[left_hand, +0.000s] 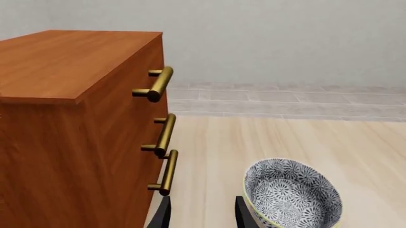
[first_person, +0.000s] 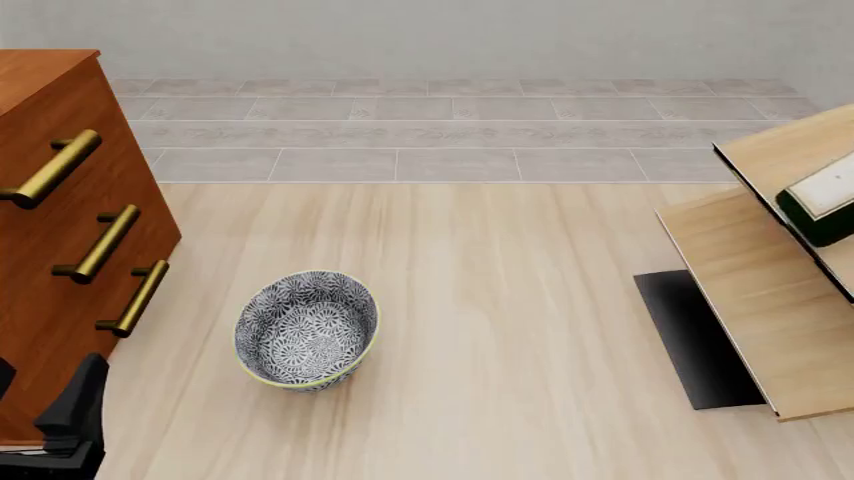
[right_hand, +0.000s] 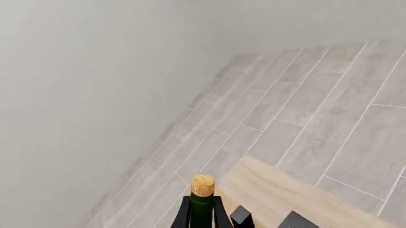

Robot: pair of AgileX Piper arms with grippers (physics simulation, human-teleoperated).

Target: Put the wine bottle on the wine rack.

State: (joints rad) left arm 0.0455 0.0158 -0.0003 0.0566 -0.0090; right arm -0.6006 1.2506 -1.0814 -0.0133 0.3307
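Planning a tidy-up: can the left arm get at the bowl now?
Probably yes: the bowl sits just ahead of the left gripper, jaws open, nothing between them; the cabinet stands beside, apart.

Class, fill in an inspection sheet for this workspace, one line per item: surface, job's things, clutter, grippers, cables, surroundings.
Surface: pale wooden table, bare in the middle.
Job's things: wine bottle lies on the wine rack at the far right, partly cut off by the front view's edge.
Clutter: cabinet at the left; patterned bowl upright beside it.
Grippers: left gripper open, holding nothing, near the bowl; right gripper at the bottle's neck, grip unclear.
Cables: nothing seen.
Surroundings: grey tiled floor, plain wall.
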